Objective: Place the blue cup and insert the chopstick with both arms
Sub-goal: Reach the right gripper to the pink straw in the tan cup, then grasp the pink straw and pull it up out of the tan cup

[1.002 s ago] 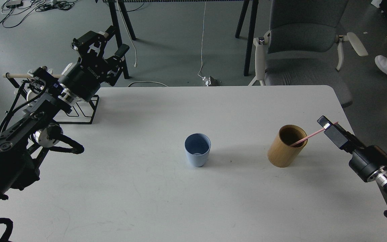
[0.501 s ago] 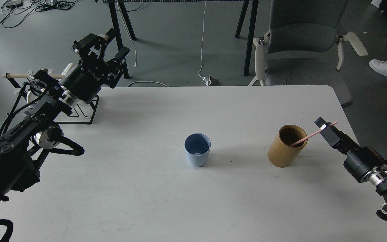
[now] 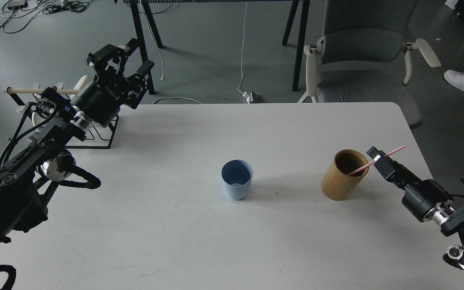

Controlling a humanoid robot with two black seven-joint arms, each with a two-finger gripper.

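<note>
The blue cup [image 3: 236, 184] stands upright and empty in the middle of the white table [image 3: 175, 233]. The pink chopstick [image 3: 395, 151] leans in the tan bamboo cylinder [image 3: 341, 181], with its upper end pointing right. My right gripper [image 3: 378, 158] is at the stick's middle, just right of the cylinder's rim. It is seen edge-on, so I cannot tell whether it grips the stick. My left gripper [image 3: 125, 56] is open and empty, raised over the table's far left corner, far from the cup.
A black wire rack [image 3: 102, 137] with a pale wooden rod [image 3: 26, 91] and white mugs stands at the table's far left, under my left arm. A grey chair [image 3: 363, 52] stands behind the table's far right edge.
My right gripper has moved left and down along the pink stick, toward the bamboo cylinder's rim. The stick and cup have not moved. My left gripper has sunk slightly.
</note>
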